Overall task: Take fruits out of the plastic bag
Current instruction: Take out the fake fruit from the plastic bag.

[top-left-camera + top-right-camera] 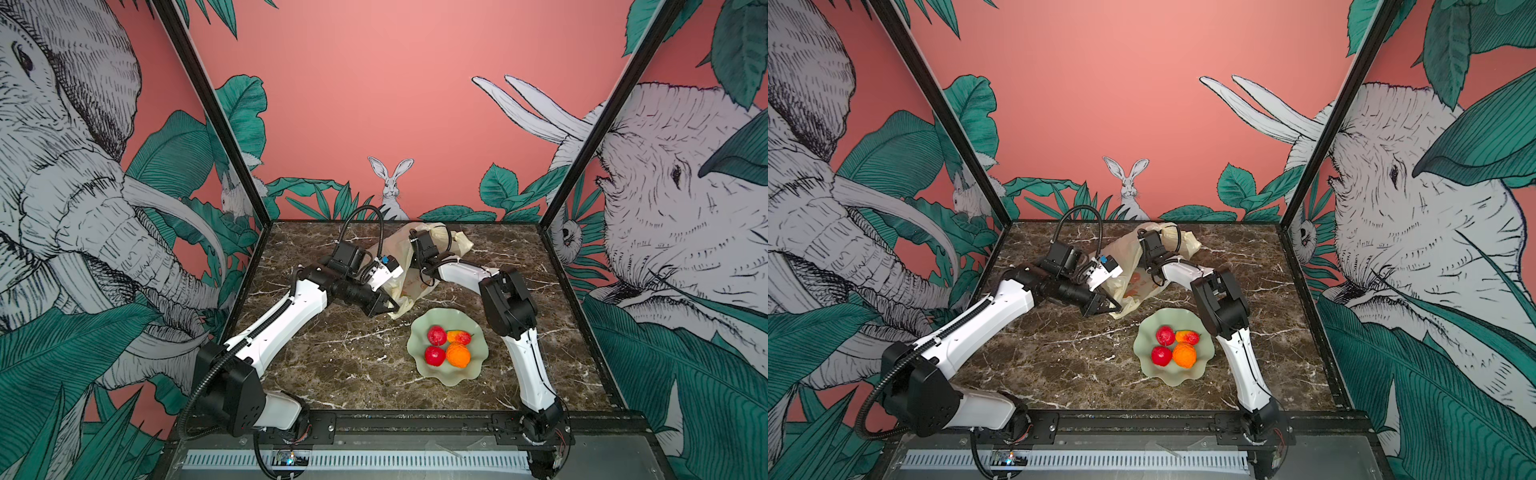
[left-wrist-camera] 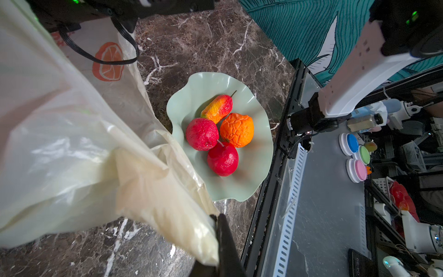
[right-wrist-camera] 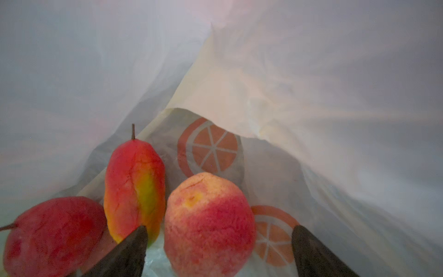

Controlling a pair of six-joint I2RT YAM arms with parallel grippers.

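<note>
The right fingers (image 3: 129, 249) stand spread wide inside the plastic bag (image 3: 311, 96), one on each side of a rounded red-yellow fruit (image 3: 208, 223), with a gap to it on both sides. Just beside that fruit lie an elongated red-yellow fruit (image 3: 135, 191) with a stem and a dark red fruit (image 3: 52, 237), all three on the bag's lower film. The left fingers (image 2: 225, 244) are clenched on a bunched edge of the bag. In both top views the bag lies toward the rear middle of the tabletop (image 1: 332, 365), the right wrist reaching into it. Near the bag, closer to the front, a pale green wavy dish (image 2: 254, 167) holds two round red fruits (image 2: 202, 134), an orange fruit (image 2: 237, 129) and a long red-yellow fruit (image 2: 217, 108), bunched together.
</note>
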